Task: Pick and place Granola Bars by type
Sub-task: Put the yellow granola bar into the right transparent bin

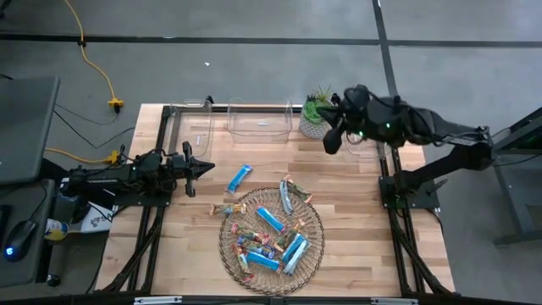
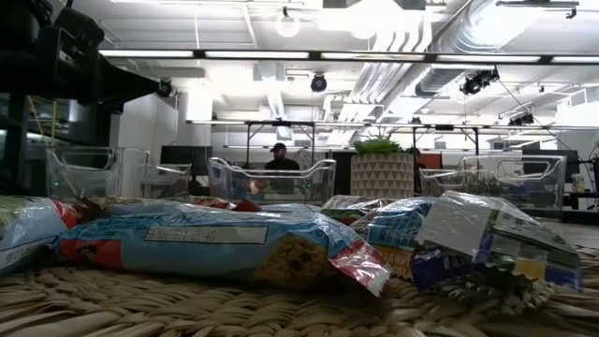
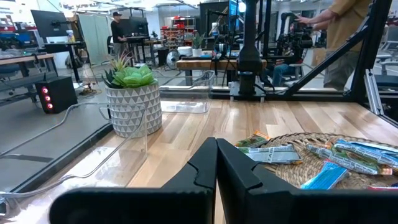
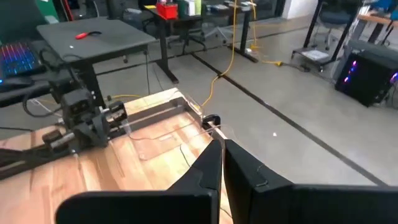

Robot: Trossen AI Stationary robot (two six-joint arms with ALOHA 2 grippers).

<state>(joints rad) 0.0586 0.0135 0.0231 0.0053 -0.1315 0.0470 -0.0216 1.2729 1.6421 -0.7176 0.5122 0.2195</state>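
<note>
left gripper: fingers pressed together, empty, left of basket | right gripper: pressed together, empty, beside plant, beyond basket | bars: most in basket, one blue bar and one tan bar just left of it | wooden table; three clear bins at far edge; person in room behind

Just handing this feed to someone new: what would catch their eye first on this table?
The round wicker basket at the table's near middle, heaped with granola bars; one blue bar lies outside it on the wood. Next, the two arms: left gripper shut, low at the left edge, right gripper shut, raised beside the potted plant and clear bins along the far edge.
</note>
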